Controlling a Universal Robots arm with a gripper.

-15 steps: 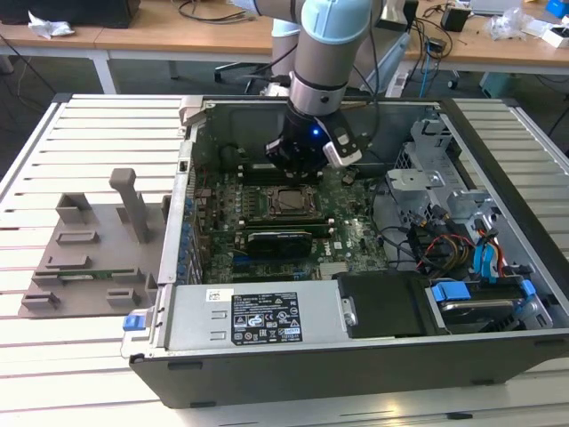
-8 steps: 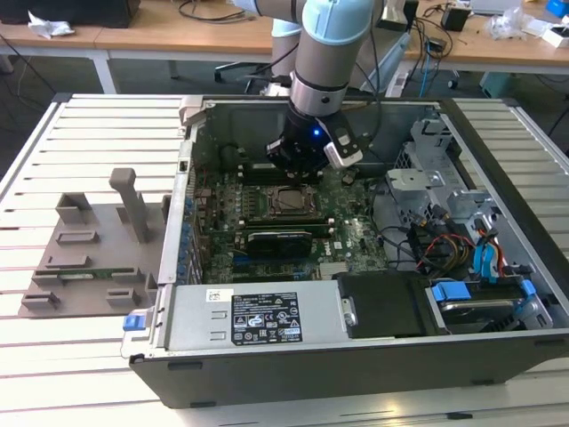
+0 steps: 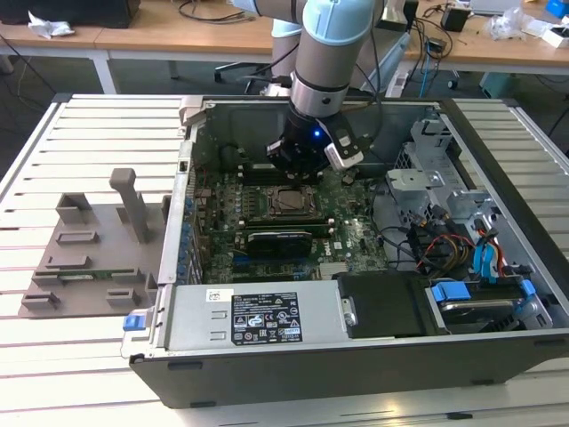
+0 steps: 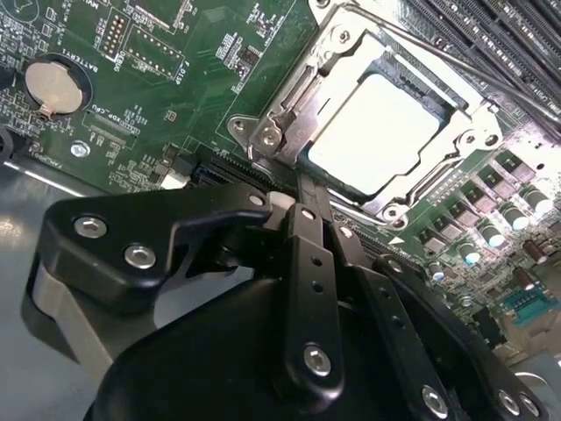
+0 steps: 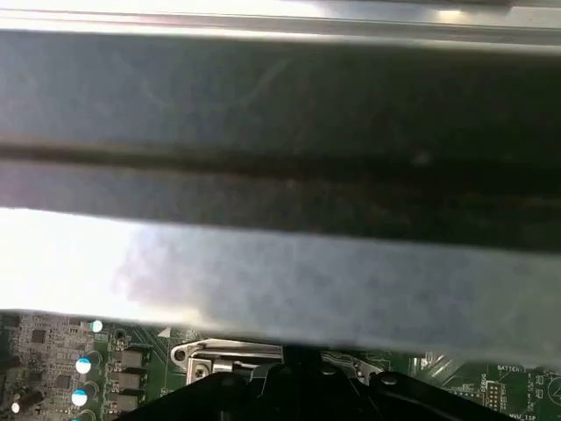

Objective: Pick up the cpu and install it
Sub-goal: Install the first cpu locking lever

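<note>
Inside the open computer case, the cpu is seated in its socket, while the gripper is closed and empty just beside it.

lab/workshop | open PC case on slatted bench | cluttered desks w/ cables behind

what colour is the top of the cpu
Pale silver-grey. The cpu sits in its socket frame, best seen in the second wrist view.
</note>
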